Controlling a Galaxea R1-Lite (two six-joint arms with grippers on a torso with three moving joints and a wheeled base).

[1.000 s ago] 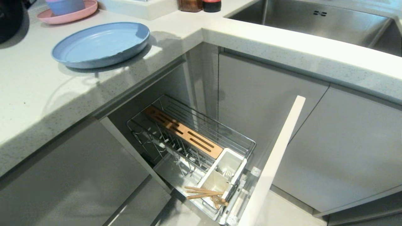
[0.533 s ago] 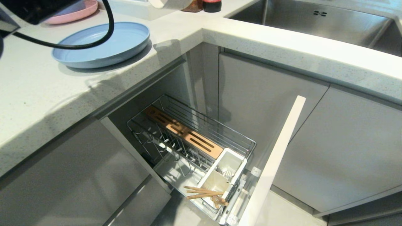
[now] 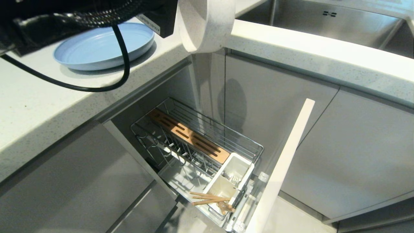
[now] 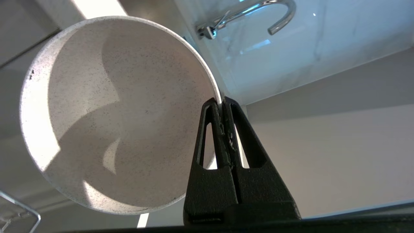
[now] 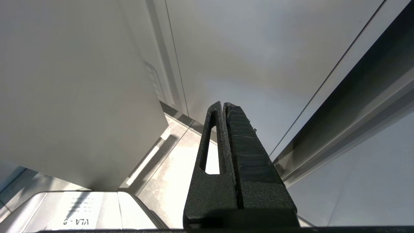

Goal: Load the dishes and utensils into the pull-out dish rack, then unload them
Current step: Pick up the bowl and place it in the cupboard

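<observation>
Since a moment ago the left arm has swung in over the corner of the pale speckled stone desk point(image 3: 48, 106), carrying the off-white speckled round bowl point(image 3: 207, 24) into sight above the open cabinet. Left pincer point(image 4: 222, 103) clenched on the bowl's rim, bowl hanging on edge, its hollow turned toward the wrist camera. Right pincer point(image 5: 223, 105) closed on nothing, parked low beside the grey cabinet fronts.

Below: the chrome wire pull-out dish rack point(image 3: 197, 152) stands drawn out, upright prongs free. Light-wood chopsticks point(image 3: 208, 198) lie tipped across the nearer white square plastic cup point(image 3: 223, 189); metal cutlery tips show in the farther cup. The wide light-blue round plate point(image 3: 103, 45) sits on the desk, not yet loaded.

Risks, as I judge them: a thin rim pinch may let the bowl swivel or slip during descent; it could clip the desk edge or strike the prongs off-slot; the dangling black cable point(image 3: 97, 85) might drag over the plate.
</observation>
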